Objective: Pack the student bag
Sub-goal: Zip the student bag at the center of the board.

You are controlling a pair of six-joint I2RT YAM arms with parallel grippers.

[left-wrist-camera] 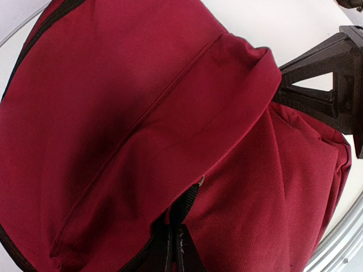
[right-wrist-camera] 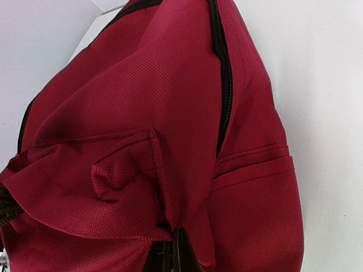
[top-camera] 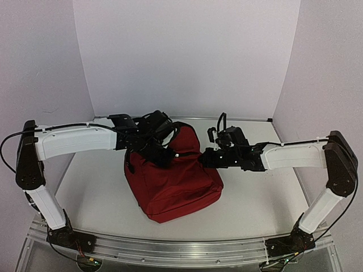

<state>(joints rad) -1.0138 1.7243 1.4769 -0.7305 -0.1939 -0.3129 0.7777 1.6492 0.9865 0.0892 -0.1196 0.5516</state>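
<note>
Student bag (top-camera: 173,184) lies on the table (top-camera: 255,192), its long axis running from the far side toward the arm bases, far end bunched and raised.

- Left gripper (top-camera: 161,153) sits over the upper middle of the bag. In its wrist view the fingers (left-wrist-camera: 172,249) are drawn together on a fold of red fabric, so we read a pinch.
- Right gripper (top-camera: 204,158) meets the bag's far-right edge. Its wrist view shows the same, with dark tips closed at a fabric crease.
- Both arms are in contact and neither is nearer. The bag rests on the table beneath the two grippers.
- Black zip line (right-wrist-camera: 225,85) runs along the bag's side and looks shut where we see it.
- The bag's inside is hidden, so we cannot tell its contents.

Our judgement is that the next move turns on finding a zip pull near the raised far end.
</note>
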